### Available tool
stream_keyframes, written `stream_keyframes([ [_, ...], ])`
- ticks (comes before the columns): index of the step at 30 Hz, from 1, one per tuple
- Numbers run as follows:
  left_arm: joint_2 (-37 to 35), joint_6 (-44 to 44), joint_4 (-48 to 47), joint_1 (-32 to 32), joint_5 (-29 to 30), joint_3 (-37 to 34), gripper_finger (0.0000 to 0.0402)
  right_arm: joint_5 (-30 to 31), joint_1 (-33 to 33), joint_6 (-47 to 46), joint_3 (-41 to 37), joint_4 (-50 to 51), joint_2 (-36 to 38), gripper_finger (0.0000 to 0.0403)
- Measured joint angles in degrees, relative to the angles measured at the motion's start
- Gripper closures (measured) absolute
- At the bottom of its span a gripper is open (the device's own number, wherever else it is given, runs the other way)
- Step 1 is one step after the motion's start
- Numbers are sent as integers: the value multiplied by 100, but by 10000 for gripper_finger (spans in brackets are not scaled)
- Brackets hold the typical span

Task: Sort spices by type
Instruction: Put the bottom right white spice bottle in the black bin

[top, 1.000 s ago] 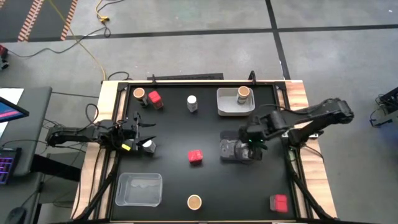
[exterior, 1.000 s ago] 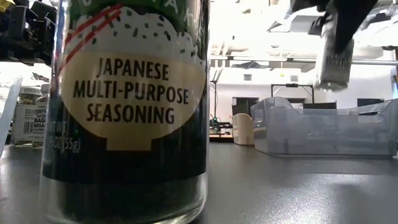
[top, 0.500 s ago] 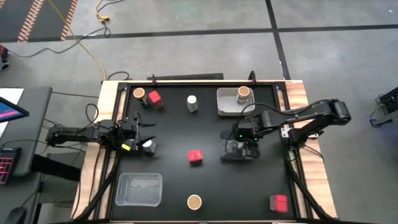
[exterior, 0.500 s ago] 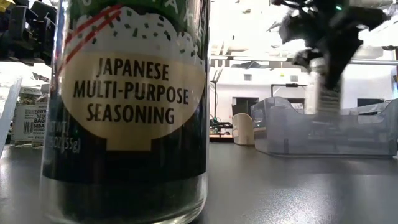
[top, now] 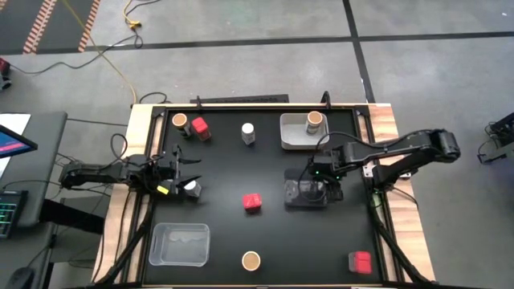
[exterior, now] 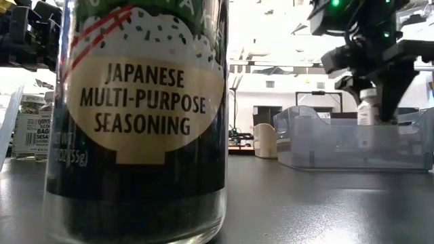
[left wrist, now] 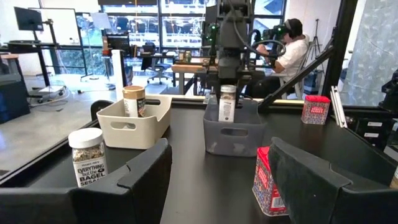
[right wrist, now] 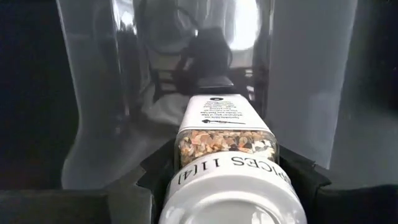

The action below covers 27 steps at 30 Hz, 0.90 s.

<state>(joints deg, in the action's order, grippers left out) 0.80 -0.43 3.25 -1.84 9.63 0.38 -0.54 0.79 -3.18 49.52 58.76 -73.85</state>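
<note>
Right gripper (right wrist: pixel 227 186) clamps a white-lidded seasoning jar (right wrist: pixel 225 146) inside the grey bin (top: pixel 305 193) at the table's centre-right. Best practice: set its base flat on the bin floor before releasing. Left gripper (left wrist: pixel 217 180) waits open at the left edge beside another white-lidded jar (top: pixel 192 188).

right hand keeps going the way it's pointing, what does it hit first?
Probably the floor of the grey bin. The right hand points straight down over it, shut on a white-lidded jar already partly inside, so the jar's base would touch first. How much gap is left cannot be told.
</note>
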Motion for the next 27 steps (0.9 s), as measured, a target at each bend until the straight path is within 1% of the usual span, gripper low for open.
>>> stream_keyframes([
  [3, 0, 1, 0, -1, 0, 0, 146, -2, -57, 64, -104, -225, 20, 183],
  [9, 0, 1, 0, 2, 0, 0, 146, -32, -64, 88, -138, -258, 7, 181],
  [15, 2, 1, 0, 2, 0, 0, 146, -101, -69, 116, -138, -291, -47, 161],
  [27, 2, 0, 0, 1, 0, 0, 146, -103, -67, 174, -138, -282, -47, 157],
])
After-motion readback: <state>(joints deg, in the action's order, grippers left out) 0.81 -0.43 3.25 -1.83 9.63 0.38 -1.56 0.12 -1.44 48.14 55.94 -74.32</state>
